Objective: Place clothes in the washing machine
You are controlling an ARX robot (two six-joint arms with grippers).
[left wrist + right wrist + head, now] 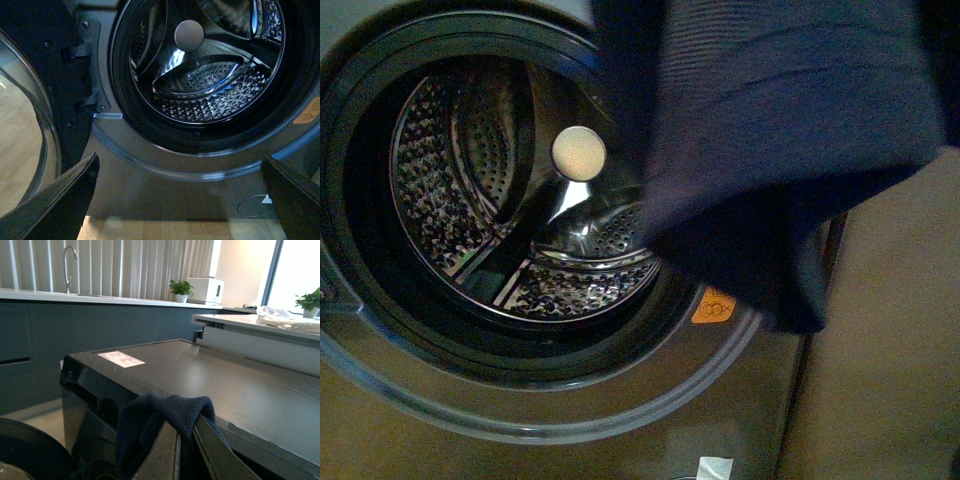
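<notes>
The washing machine (570,410) is a dark grey front-loader with its round porthole open on a perforated steel drum (470,220). The dark navy clothes (780,130) hang close before the front camera, over the upper right of the porthole and its rim. In the right wrist view my right gripper (181,426) is shut on a fold of the clothes (170,407) above the machine's flat top (210,375). My left gripper (180,195) is open and empty, low before the machine's front, facing the drum (210,95). Neither gripper shows in the front view.
The open glass door (25,145) stands beside the porthole in the left wrist view. An orange sticker (713,306) and a white tape patch (714,467) mark the front. A plain grey-brown panel (890,350) stands to the right. A counter with a tap (70,265) is behind.
</notes>
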